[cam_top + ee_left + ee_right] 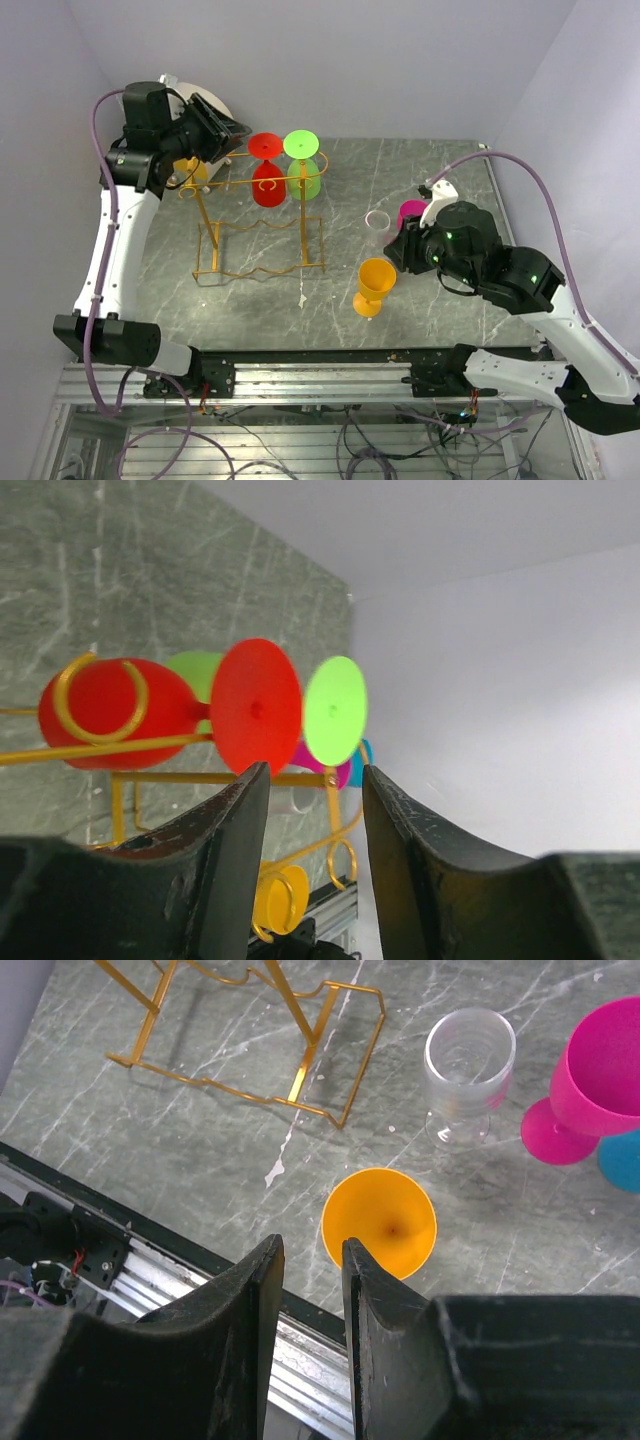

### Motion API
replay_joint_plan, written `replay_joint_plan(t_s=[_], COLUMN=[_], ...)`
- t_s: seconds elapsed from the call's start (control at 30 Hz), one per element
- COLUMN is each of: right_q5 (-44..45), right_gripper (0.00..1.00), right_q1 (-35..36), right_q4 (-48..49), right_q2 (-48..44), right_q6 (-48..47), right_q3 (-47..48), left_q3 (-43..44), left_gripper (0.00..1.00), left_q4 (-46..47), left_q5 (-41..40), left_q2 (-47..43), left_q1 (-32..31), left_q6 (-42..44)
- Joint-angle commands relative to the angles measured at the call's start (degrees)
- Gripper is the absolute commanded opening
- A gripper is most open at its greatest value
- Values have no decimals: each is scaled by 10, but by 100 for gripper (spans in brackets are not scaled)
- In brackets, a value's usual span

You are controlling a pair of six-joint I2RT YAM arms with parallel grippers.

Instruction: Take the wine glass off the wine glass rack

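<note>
Red wine glass is hanging upside down on the wine glass rack near the far-left corner (green glass beside it). Left gripper is hovering by its foot, jaws apart, empty; right gripper, jaws slightly apart, is hanging empty toward the near edge.

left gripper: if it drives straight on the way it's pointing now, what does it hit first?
Most likely the round foot of the red wine glass, hanging on the wine glass rack just ahead of the open left gripper. The green wine glass is close alongside; depth is unclear.
</note>
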Motion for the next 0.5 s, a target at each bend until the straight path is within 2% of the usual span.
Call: replay_joint_plan(t_s=[0.0, 0.47], right_q5=[11, 9], right_gripper=[30, 30], right_q1=[2, 3], right_q4=[8, 11], right_q2=[-14, -22], right_q6=[10, 14], right_q3=[-4, -16], left_q3=[9, 20], left_gripper=[52, 50], left_q4=[-27, -51], left_q5=[-61, -107], left_q2=[15, 42], left_q1=[-16, -43], left_q6=[35, 58])
